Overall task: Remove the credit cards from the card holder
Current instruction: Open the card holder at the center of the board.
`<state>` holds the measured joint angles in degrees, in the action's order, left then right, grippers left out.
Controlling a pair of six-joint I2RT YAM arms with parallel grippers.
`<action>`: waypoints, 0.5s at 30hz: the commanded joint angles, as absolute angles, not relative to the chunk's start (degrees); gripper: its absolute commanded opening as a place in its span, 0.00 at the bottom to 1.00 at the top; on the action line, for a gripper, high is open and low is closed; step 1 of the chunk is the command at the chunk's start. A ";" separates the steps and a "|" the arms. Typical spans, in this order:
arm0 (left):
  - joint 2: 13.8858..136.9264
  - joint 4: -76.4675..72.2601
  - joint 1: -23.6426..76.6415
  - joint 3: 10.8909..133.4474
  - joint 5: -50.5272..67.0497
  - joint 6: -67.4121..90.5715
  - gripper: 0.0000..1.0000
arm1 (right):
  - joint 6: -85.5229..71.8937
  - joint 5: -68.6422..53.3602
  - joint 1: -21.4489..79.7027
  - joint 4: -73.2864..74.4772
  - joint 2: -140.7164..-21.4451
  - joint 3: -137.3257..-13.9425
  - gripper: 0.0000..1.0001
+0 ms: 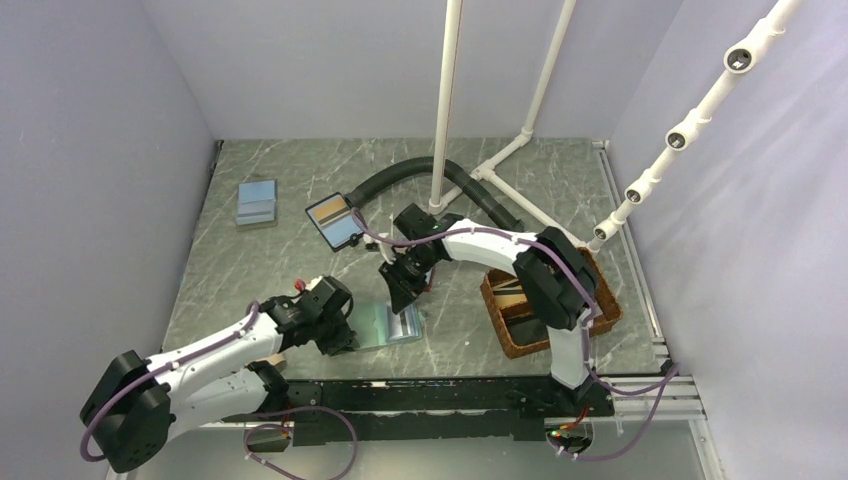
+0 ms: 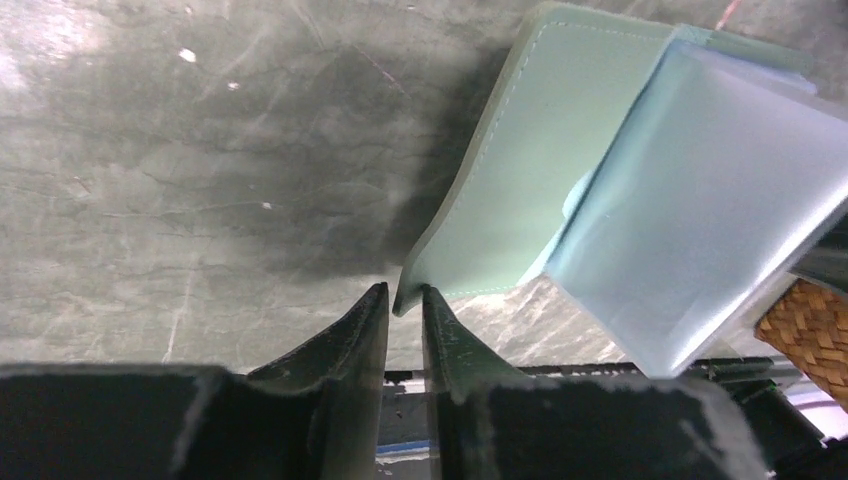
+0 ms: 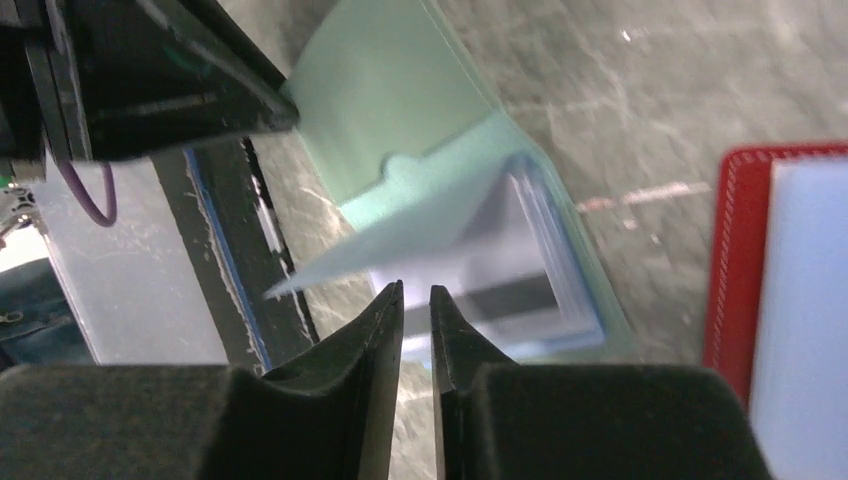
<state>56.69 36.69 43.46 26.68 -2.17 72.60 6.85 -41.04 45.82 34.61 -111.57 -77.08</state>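
The teal card holder (image 1: 383,326) lies partly open near the table's front edge. My left gripper (image 2: 405,292) is slightly open at its near corner, the teal stitched half (image 2: 520,170) rising from the fingertips. A paler blue-grey flap (image 2: 700,210) is tilted up from the holder. In the right wrist view my right gripper (image 3: 417,288) is narrowed just clear of that flap's lower edge (image 3: 400,245). Under the lifted flap, credit cards (image 3: 520,295) show in the holder, one with a dark stripe. From above, the left gripper (image 1: 348,335) is at the holder's left and the right gripper (image 1: 405,293) at its far side.
A stack of pale blue cards (image 1: 257,203) lies at the back left. A black-edged holder (image 1: 335,221) sits behind the right gripper. A red-edged holder (image 3: 740,250) lies just behind the teal one. A wicker basket (image 1: 600,310) stands at the right, white pipes behind.
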 commanded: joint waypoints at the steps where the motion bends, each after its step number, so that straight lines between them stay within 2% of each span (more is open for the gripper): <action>1: 53.94 33.72 43.16 27.46 -0.53 71.04 0.28 | 4.39 -44.17 49.05 35.81 -114.88 -83.59 0.16; 4: 49.35 37.11 43.15 30.10 -1.29 70.08 0.39 | 1.19 -45.07 50.21 35.63 -118.03 -87.35 0.14; 6: 45.61 40.92 43.08 31.89 -2.44 70.12 0.42 | -2.12 -45.12 50.45 34.85 -120.33 -88.81 0.14; 12: 35.15 48.07 43.05 34.91 -2.33 71.27 0.41 | -5.03 -45.48 51.46 35.55 -125.05 -92.11 0.17; 15: 32.80 44.47 42.99 34.02 -0.60 71.48 0.40 | -5.10 -45.15 52.40 35.85 -126.01 -92.61 0.18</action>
